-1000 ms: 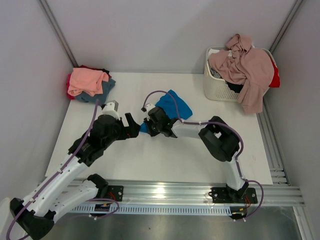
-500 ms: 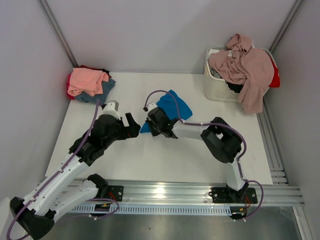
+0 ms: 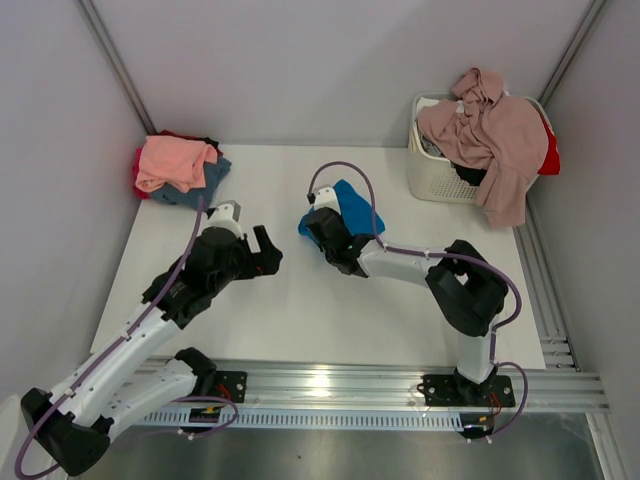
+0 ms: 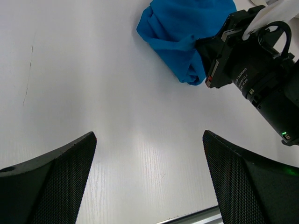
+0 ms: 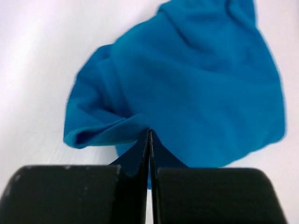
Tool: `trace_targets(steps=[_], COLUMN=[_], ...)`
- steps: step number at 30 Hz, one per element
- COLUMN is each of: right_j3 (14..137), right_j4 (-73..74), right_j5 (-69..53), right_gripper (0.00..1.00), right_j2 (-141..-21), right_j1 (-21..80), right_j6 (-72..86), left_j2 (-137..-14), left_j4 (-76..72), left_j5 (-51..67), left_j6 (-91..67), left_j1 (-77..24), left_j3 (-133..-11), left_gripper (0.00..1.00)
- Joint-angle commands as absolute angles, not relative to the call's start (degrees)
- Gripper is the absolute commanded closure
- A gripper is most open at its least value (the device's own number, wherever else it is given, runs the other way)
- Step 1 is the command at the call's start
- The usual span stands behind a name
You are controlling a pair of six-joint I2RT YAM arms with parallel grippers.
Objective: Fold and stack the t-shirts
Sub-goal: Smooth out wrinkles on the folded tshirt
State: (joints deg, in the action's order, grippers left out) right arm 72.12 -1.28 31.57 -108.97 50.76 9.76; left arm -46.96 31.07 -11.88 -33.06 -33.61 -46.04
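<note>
My right gripper (image 5: 149,135), pinched shut on the blue t-shirt (image 5: 196,79) edge, should fold low toward 2 o'clock; left gripper (image 4: 147,144) agape, empty.

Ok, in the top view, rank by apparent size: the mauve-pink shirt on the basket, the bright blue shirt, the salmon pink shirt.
1. mauve-pink shirt, clearly largest, draped over the basket.
2-3. salmon pink shirt and bright blue shirt: both bunched, too alike to rank.

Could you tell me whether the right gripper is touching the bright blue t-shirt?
Touching. The right wrist view shows the right gripper shut on a fold of the blue t-shirt, cloth pinched between its fingers.
</note>
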Motion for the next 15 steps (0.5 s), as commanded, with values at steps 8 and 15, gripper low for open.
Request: trace_targets(steps=[8, 15], right_j3=[73.74, 78.39], right_j4=[-3.6, -1.41], right_j5=[47.88, 51.86], right_gripper=[1.0, 1.0], right_j2=[-109.33, -113.28], right_j1=[46.41, 42.37], right_j6=[11.43, 12.39], left_j2=[-48.08, -48.43], left_j4=[29.18, 28.83], left_j5=[-10.55, -9.32], left_j6=[-34.28, -34.72], left_j1=[-33.05, -33.05], left_j3=[-46.14, -45.62], left_gripper=[0.01, 0.01])
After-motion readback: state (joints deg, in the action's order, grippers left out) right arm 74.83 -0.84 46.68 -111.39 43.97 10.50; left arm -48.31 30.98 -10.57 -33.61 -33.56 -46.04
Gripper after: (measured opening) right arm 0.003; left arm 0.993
